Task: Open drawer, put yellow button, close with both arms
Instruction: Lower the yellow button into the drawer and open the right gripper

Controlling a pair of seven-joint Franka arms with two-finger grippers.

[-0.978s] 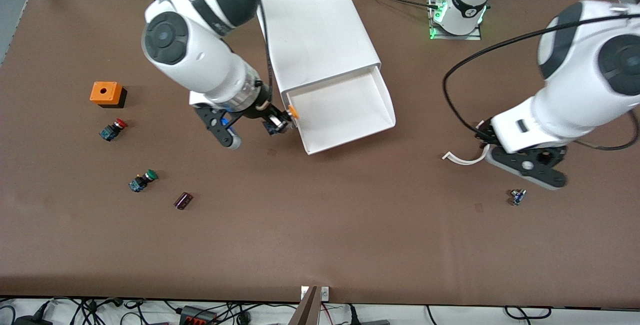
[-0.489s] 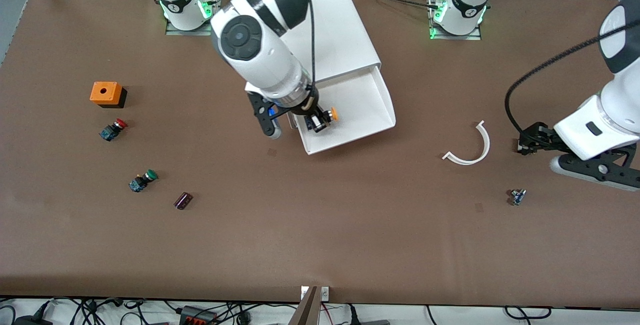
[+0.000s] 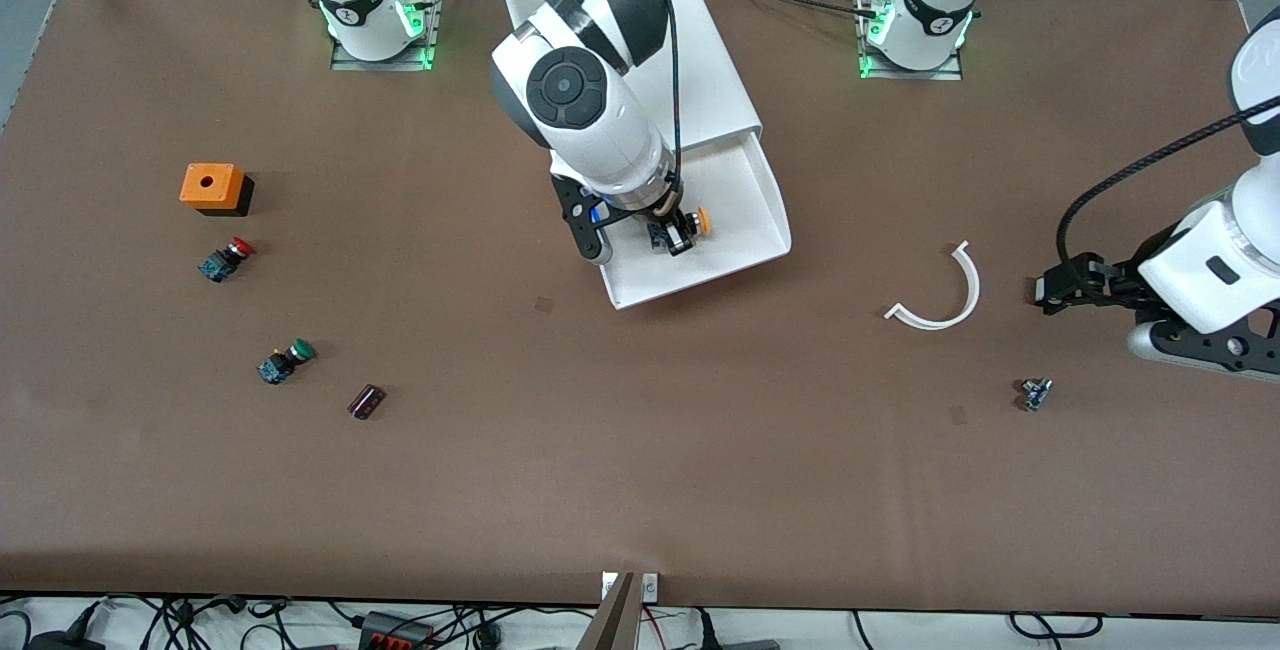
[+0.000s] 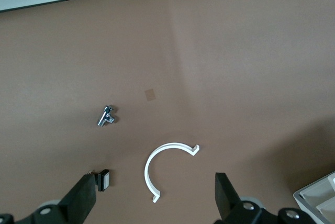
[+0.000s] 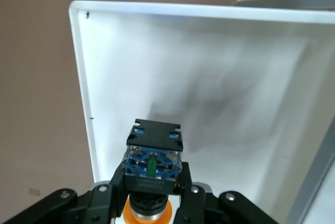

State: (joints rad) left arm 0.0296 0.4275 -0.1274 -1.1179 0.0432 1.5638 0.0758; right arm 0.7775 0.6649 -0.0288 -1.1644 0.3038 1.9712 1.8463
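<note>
The drawer point(image 3: 745, 230) stands pulled out of the white cabinet point(image 3: 640, 70), its tray bare. My right gripper point(image 3: 678, 233) hangs over the tray, shut on the yellow button point(image 3: 702, 221). In the right wrist view the fingers point(image 5: 116, 185) clamp the button's point(image 5: 153, 164) black-and-blue body, its orange cap toward the hand, above the drawer's white floor point(image 5: 220, 77). My left gripper point(image 3: 1120, 315) waits open over bare table toward the left arm's end, holding nothing. Its wide-spread fingertips point(image 4: 84, 200) hang high, the white arc point(image 4: 162, 153) lying off to one side.
A white curved strip point(image 3: 940, 300) and a small metal part point(image 3: 1035, 393) lie near the left gripper. Toward the right arm's end sit an orange box point(image 3: 212, 186), a red-capped button point(image 3: 228, 258), a green-capped button point(image 3: 285, 361) and a dark small part point(image 3: 366, 401).
The right arm carried the yellow button from beside the drawer's edge to over the tray. The left arm drew back from the white strip toward its end of the table.
</note>
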